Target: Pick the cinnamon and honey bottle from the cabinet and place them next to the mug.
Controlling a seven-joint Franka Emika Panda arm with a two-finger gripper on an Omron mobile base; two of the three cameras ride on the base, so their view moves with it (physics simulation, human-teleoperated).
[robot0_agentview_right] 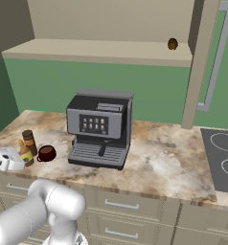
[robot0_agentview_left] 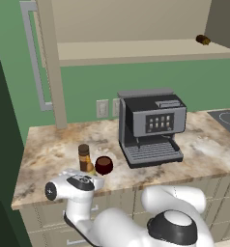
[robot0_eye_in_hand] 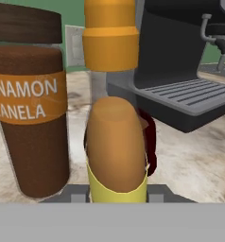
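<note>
In the hand view the honey bottle [robot0_eye_in_hand: 115,156], amber with a yellow label and an orange cap, stands upright right in front of the camera. My gripper [robot0_eye_in_hand: 115,196] is shut on its lower body. The cinnamon [robot0_eye_in_hand: 31,118], a dark brown jar with an orange band, stands just left of it. The dark red mug [robot0_eye_in_hand: 151,142] peeks out behind the bottle on the right. From the base, my gripper [robot0_agentview_left: 90,174] sits low at the counter's front edge, with the cinnamon [robot0_agentview_left: 84,157] and the mug [robot0_agentview_left: 104,165] just beyond it. The open cabinet [robot0_agentview_left: 136,50] hangs above.
A grey coffee machine [robot0_agentview_left: 150,125] stands right of the mug on the marble counter [robot0_agentview_left: 49,149]. A small brown object [robot0_agentview_left: 202,39] lies on the cabinet shelf at the far right. The cabinet door with its long bar handle [robot0_agentview_left: 35,62] stands open at the left. A cooktop [robot0_agentview_right: 223,158] lies to the right.
</note>
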